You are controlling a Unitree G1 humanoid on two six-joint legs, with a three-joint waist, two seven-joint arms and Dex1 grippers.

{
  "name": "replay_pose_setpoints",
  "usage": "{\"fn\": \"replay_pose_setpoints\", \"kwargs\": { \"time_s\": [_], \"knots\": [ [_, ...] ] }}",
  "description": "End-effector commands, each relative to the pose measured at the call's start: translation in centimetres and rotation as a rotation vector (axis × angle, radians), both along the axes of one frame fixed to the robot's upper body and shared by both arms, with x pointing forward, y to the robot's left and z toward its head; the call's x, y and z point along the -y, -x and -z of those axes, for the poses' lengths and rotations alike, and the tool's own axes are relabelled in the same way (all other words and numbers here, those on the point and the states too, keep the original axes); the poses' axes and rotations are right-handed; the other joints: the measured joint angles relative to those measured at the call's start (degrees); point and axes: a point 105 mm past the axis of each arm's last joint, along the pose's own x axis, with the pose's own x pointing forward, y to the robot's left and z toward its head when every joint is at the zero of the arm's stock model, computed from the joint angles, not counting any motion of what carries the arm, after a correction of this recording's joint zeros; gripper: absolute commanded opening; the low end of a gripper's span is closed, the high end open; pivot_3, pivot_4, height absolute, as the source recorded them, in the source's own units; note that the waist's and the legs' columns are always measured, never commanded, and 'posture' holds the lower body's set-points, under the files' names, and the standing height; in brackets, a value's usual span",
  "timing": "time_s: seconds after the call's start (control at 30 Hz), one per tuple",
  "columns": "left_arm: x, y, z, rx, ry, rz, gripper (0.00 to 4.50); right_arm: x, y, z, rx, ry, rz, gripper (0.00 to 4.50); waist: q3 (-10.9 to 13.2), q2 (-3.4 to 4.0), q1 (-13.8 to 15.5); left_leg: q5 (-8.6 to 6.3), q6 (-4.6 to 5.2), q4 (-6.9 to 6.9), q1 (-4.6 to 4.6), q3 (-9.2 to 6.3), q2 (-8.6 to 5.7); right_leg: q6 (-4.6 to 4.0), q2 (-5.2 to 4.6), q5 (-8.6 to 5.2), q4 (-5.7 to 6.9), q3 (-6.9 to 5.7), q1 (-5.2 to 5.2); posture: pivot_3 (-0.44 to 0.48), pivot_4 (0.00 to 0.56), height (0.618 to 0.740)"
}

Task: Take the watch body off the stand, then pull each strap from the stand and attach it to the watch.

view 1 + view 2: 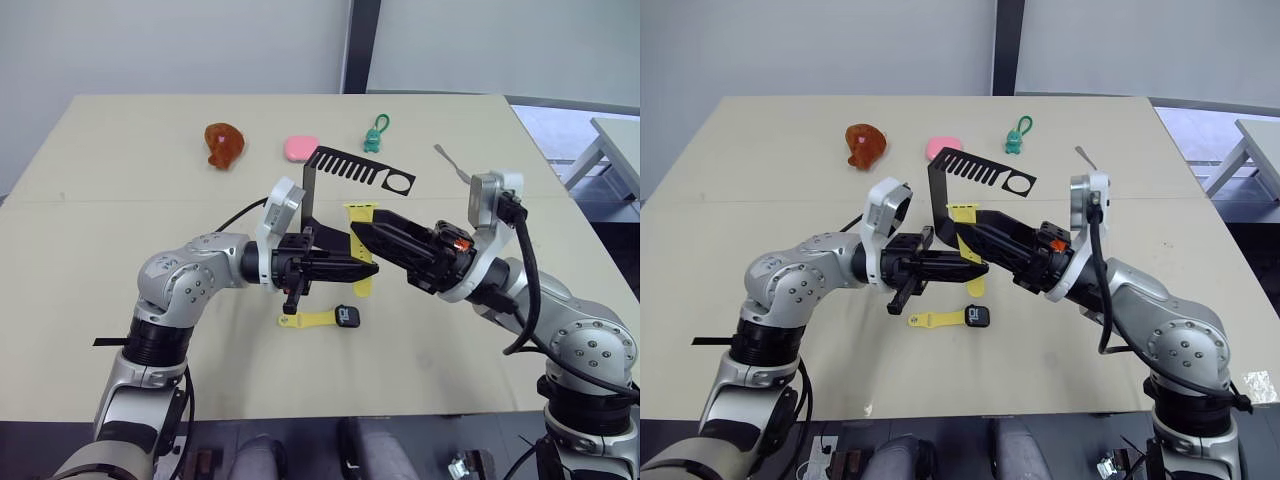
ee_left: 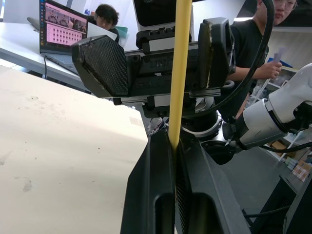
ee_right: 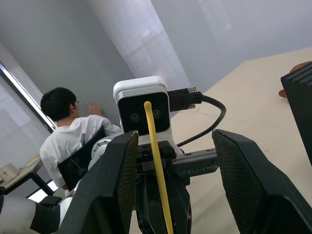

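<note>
On beige table (image 1: 120,300) | left hand (image 1: 362,270) grips strap (image 1: 362,245) | right hand (image 1: 362,232) spread open

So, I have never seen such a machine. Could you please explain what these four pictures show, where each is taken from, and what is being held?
It is a humanoid robot with two arms. The two wide pictures come from cameras in its head, looking down at a beige table. The other two come from cameras on its wrists.

The left gripper is shut on a yellow strap, seen up close in the left wrist view. The right gripper faces it, fingers open.

On the table: the black stand, and the watch body with the other yellow strap at its side. Farther back lie a brown toy, a pink object, a teal keychain figure and a grey metal spatula.
</note>
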Motion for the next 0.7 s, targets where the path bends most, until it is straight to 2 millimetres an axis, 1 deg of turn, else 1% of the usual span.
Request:
{"fn": "replay_pose_setpoints", "kwargs": {
  "time_s": [0.03,0.53,0.57,0.6,0.67,0.7],
  "knots": [
    [0.11,0.28,-0.76,0.033,0.026,0.013,0.00,0.14,0.75,-1.16,0.061,-0.028,-0.023,2.57,0.00,0.00,0.00,0.00,0.00,0.00,0.00,0.00,0.00,0.00,0.00,0.00,0.00,0.00,0.00,0.000,0.150,0.740],
    [0.15,0.35,-0.52,0.046,0.015,0.014,0.00,0.10,0.95,-0.98,0.059,-0.018,-0.030,2.57,0.00,0.00,0.00,0.00,0.00,0.00,0.00,0.00,0.00,0.00,0.00,0.00,0.00,0.00,0.00,0.000,0.150,0.740],
    [0.13,0.30,-0.50,0.046,0.015,0.012,0.00,0.10,0.97,-0.99,0.058,-0.019,-0.031,2.02,0.00,0.00,0.00,0.00,0.00,0.00,0.00,0.00,0.00,0.00,0.00,0.00,0.00,0.00,0.00,0.000,0.150,0.740],
    [0.12,0.26,-0.48,0.045,0.014,0.010,0.00,0.10,0.97,-1.00,0.058,-0.020,-0.032,1.71,0.00,0.00,0.00,0.00,0.00,0.00,0.00,0.00,0.00,0.00,0.00,0.00,0.00,0.00,0.00,0.000,0.150,0.740],
    [0.11,0.21,-0.51,0.043,0.017,0.008,0.00,0.11,0.95,-1.02,0.059,-0.021,-0.029,0.76,0.00,0.00,0.00,0.00,0.00,0.00,0.00,0.00,0.00,0.00,0.00,0.00,0.00,0.00,0.00,0.000,0.150,0.740],
    [0.11,0.21,-0.55,0.042,0.018,0.008,0.00,0.13,0.96,-1.04,0.060,-0.020,-0.028,0.76,0.00,0.00,0.00,0.00,0.00,0.00,0.00,0.00,0.00,0.00,0.00,0.00,0.00,0.00,0.00,0.000,0.150,0.740]
  ]
}}
